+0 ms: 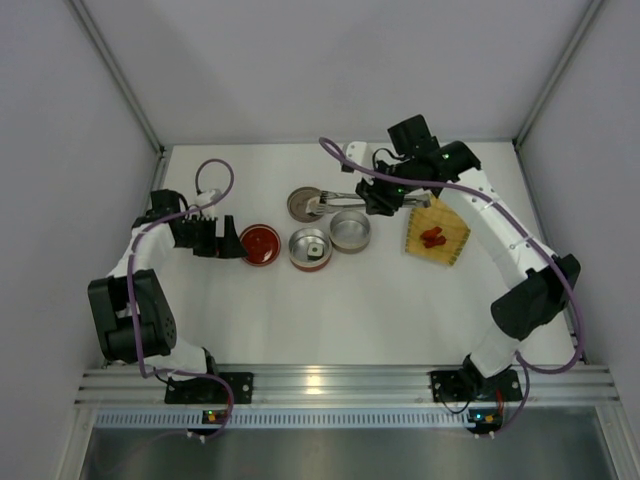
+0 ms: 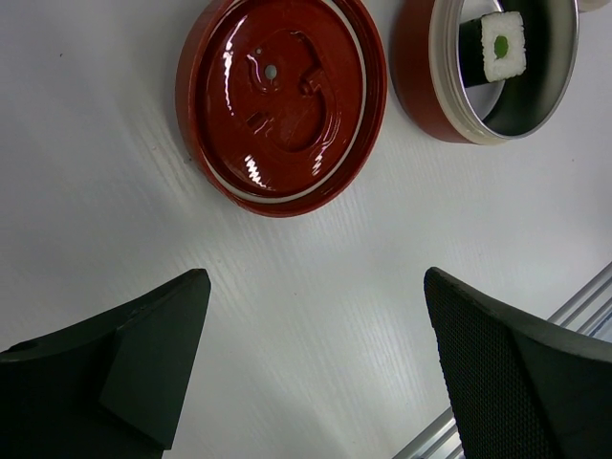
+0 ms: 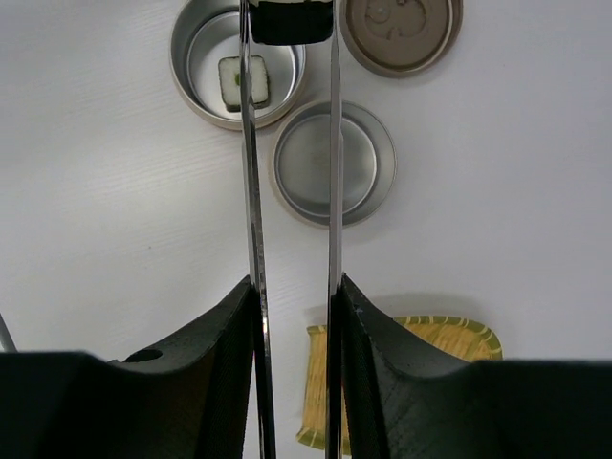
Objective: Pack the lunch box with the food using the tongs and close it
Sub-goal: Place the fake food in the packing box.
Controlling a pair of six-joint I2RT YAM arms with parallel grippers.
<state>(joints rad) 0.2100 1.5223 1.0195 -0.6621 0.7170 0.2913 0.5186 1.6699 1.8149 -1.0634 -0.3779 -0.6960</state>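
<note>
My left tool hangs with its jaws wide and nothing in them, just left of the red lid, which lies inner face up on the bench. Right of that lid stands the red-walled tier, with one roll lying flat inside: white, black-rimmed, green centre facing up.

Just beyond that tier is the brown lid. The tongs have their tips over its right edge. Their long axis runs left to right across the bench, handles to the right and tips pointing left. Between the tips sits a dark piece; I take it for another roll seen on its black side, but it is cut off at the frame edge.

The relation that matters is that the red-walled tier lies on the near side of the tips and close by. I judge I need a short pull toward me before releasing. The empty steel tier sits under the blades, just as close.

My right tool is clamped narrow on the tongs' handles and is the arm nearer the food. Farthest right, the yellow mat lies tilted, with the red bits on it.
</note>
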